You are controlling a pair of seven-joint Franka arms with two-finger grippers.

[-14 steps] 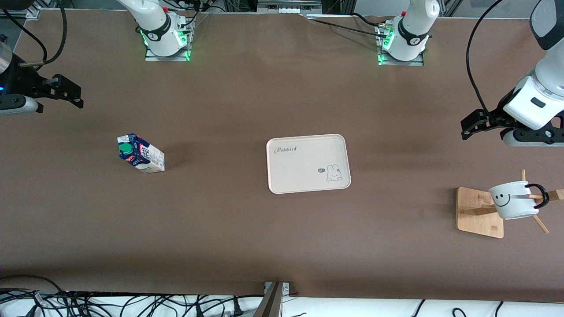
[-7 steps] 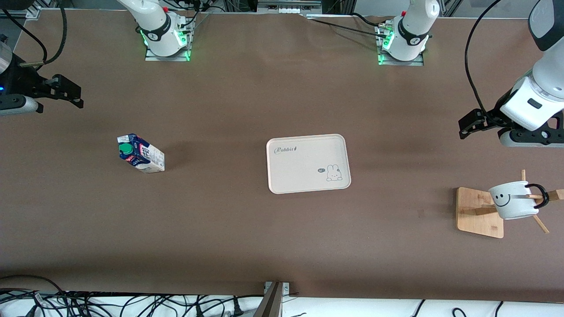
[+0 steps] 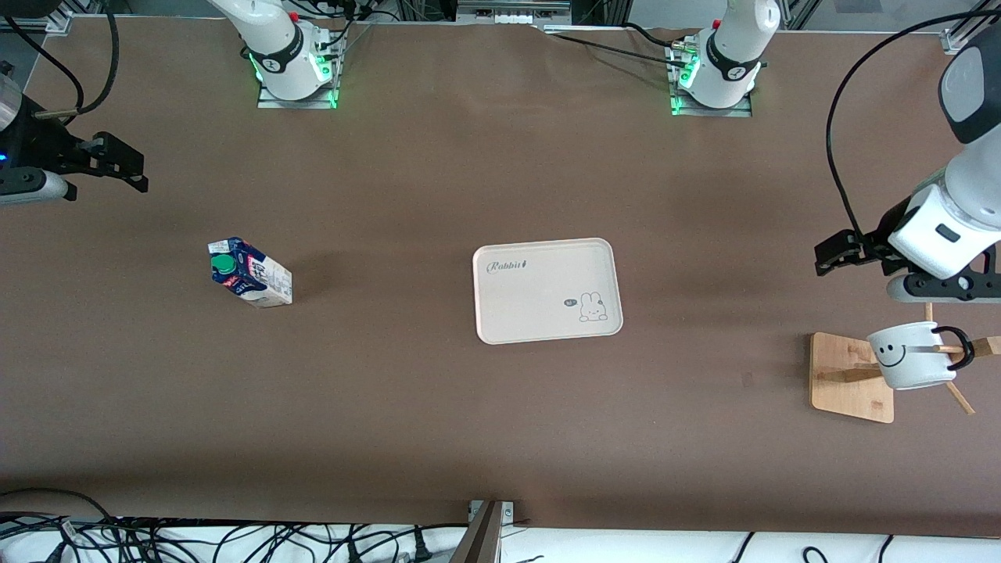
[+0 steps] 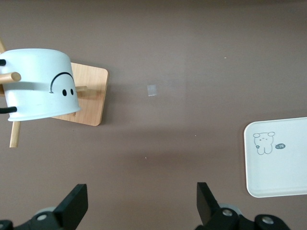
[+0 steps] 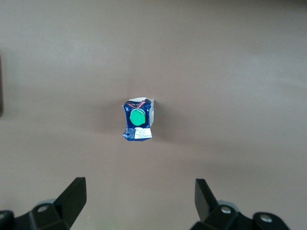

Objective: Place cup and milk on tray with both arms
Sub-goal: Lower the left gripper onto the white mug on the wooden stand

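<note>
The cup (image 3: 911,357), a white mug with a smiley face, hangs on its side by its black handle on a wooden peg stand at the left arm's end of the table. It also shows in the left wrist view (image 4: 41,84). My left gripper (image 3: 831,256) is open and empty over bare table close to the stand (image 4: 141,206). The milk (image 3: 250,274) stands upright toward the right arm's end, green cap up (image 5: 137,120). My right gripper (image 3: 127,166) (image 5: 139,199) is open and empty over bare table, apart from the milk. The cream tray (image 3: 547,309) lies mid-table (image 4: 283,177).
The stand's wooden base (image 3: 841,383) lies flat under the cup, with pegs sticking out. A small pale patch (image 4: 152,90) marks the tabletop between stand and tray. Cables hang along the table edge nearest the front camera.
My left gripper has moved toward the cup stand, staying open. The right arm, milk, cup and tray have not moved.
</note>
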